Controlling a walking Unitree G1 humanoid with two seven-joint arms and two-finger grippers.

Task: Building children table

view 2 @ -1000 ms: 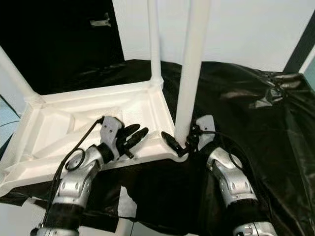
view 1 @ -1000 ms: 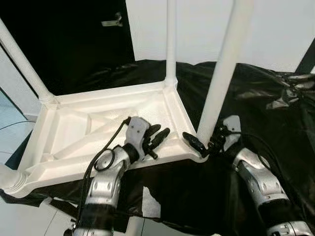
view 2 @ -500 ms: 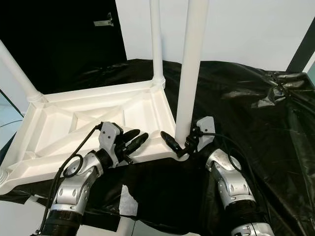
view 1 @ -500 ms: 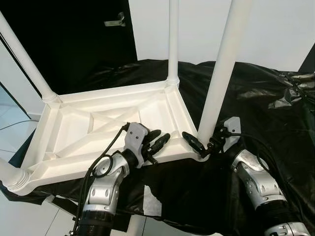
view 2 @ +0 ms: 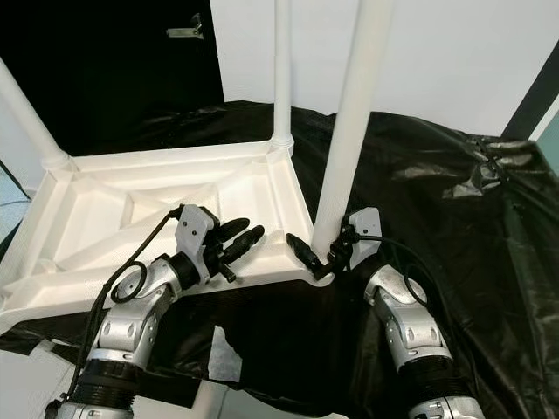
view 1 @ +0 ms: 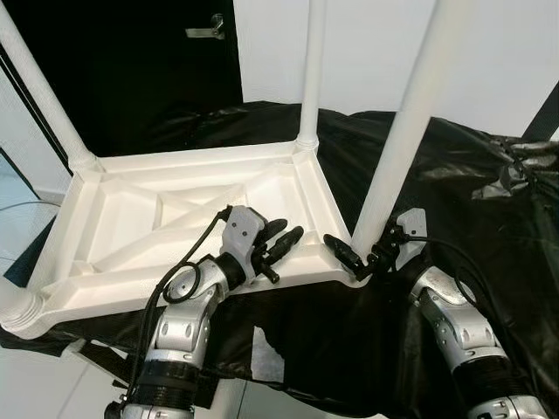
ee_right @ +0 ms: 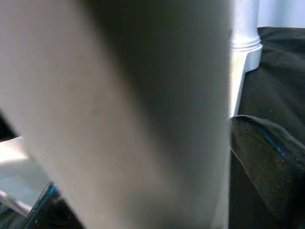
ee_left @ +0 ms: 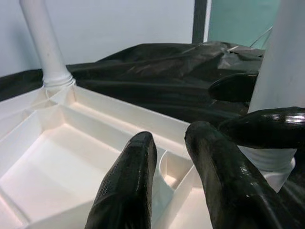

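**Op A:** My right gripper (view 1: 356,258) is closed around the base of the near-right leg (view 1: 397,148), right where it plugs into the corner socket of the upturned table top (view 1: 131,218). The left gripper (view 1: 278,247) hovers above the table top near its near rim, at about nine o'clock from that leg, fingers (ee_left: 128,191) a narrow gap apart, holding nothing.

**Op B:** What worries you?

**Op A:** That leg leans toward one o'clock instead of standing straight like the far one (view 1: 310,70). If I push down while it's tilted, I'd guess it jams in the socket or pops out. And the left gripper doesn't touch the rim, so the top could slide on the black plastic sheet (view 1: 463,175) covering the worktop.

**Op B:** Where does the top sit?

**Op A:** Underside up on the sheet, its left end overhanging the worktop edge toward the floor. Too much weight there and I think it tips. Three more legs are in: at twelve o'clock, at ten (view 1: 39,87), and a stub at eight (view 1: 17,310).

**Op B:** Anything in the way?

**Op A:** The crumpled sheet bunches at three o'clock near my right arm. There's a dark door (view 1: 131,61) behind, well apart.
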